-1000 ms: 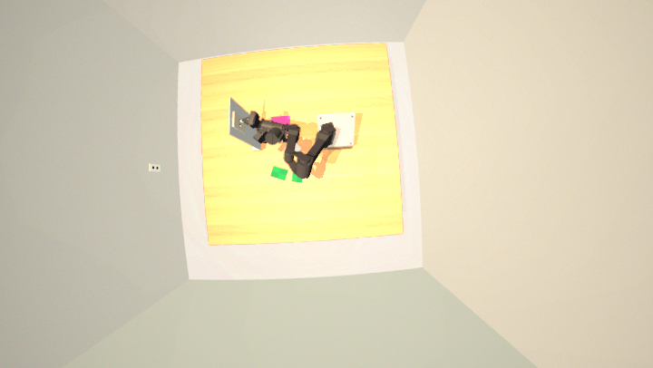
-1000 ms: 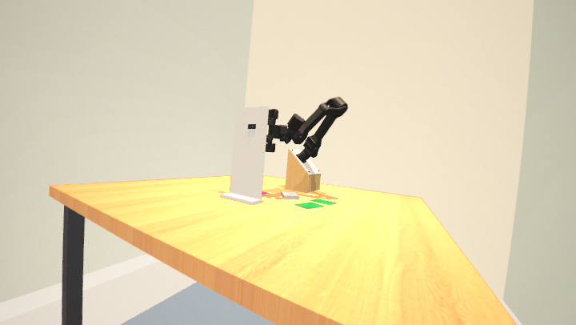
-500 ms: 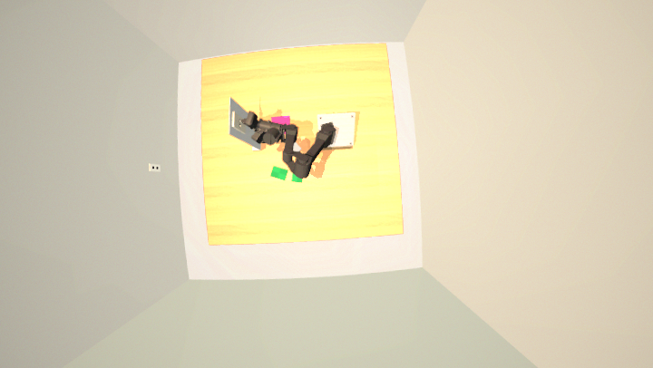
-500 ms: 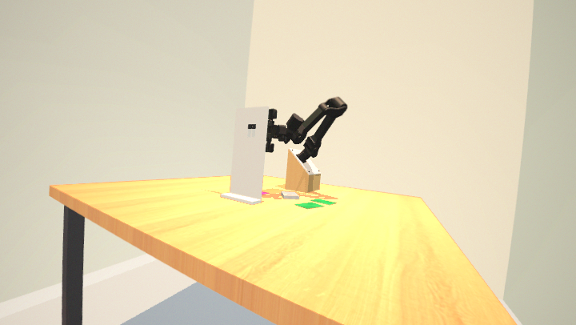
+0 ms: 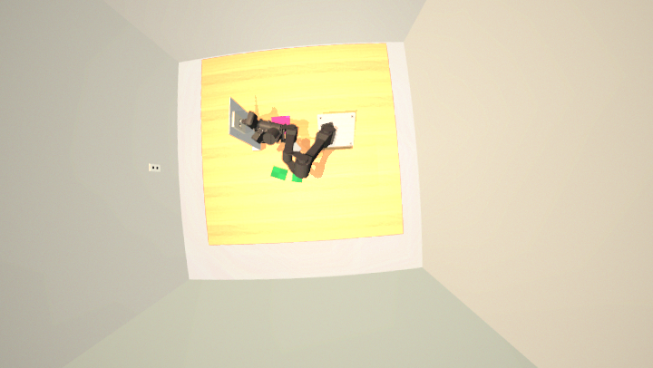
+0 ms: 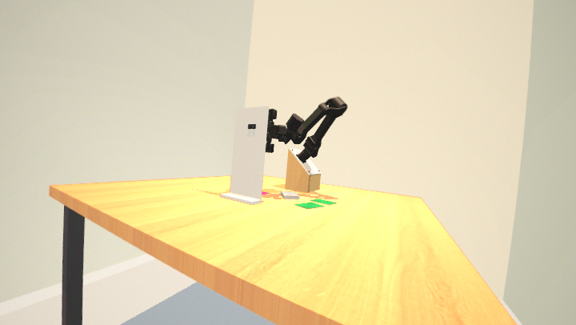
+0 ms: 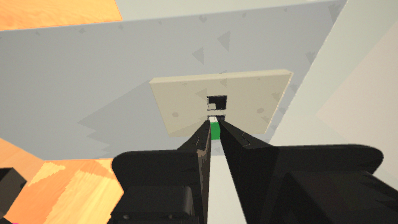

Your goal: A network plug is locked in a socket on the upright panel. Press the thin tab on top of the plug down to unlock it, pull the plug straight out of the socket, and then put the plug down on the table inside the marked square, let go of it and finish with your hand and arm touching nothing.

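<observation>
The upright panel carries a beige socket plate with two openings, one above the other in the wrist view. The green plug is at the lower opening, its front end appearing inside it. My gripper is shut on the plug, one finger on each side. The fingers hide much of it; the state of its thin tab cannot be told. A magenta patch and two green patches lie on the table; I cannot tell which is the marked square.
A small pale block lies on the table below the arm, near the green patches. The arm's wedge-shaped base stands behind. The panel's white foot rests on the table.
</observation>
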`<state>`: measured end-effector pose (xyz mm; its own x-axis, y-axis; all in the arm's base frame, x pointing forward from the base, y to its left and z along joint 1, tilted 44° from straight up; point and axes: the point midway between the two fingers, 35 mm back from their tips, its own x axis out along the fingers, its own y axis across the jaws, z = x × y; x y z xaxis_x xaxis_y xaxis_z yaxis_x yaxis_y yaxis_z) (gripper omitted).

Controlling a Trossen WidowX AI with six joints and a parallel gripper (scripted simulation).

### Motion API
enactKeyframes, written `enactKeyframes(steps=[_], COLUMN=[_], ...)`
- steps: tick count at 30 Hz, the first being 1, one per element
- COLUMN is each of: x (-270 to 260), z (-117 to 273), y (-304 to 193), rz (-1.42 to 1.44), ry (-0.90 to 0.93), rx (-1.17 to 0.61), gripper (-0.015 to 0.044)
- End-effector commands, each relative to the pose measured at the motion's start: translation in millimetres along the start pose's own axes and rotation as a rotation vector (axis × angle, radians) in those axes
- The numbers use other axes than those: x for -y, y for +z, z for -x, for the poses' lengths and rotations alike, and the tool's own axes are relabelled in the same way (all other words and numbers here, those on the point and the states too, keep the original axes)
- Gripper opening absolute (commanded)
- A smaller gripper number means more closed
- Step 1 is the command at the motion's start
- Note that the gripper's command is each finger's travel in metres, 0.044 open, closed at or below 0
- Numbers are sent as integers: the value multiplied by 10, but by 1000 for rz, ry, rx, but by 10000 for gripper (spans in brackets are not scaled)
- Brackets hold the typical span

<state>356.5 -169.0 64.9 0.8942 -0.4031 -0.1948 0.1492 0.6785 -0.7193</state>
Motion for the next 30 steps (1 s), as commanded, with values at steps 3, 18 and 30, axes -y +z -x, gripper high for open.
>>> enactKeyframes(steps=[3,18,30], x=[-2,-3,-4], z=[33,120,192], y=[-13,-31,-53], rz=[-5,-5,-5], ry=[0,0,1], rx=[-4,-4,-5], gripper=[0,0,0])
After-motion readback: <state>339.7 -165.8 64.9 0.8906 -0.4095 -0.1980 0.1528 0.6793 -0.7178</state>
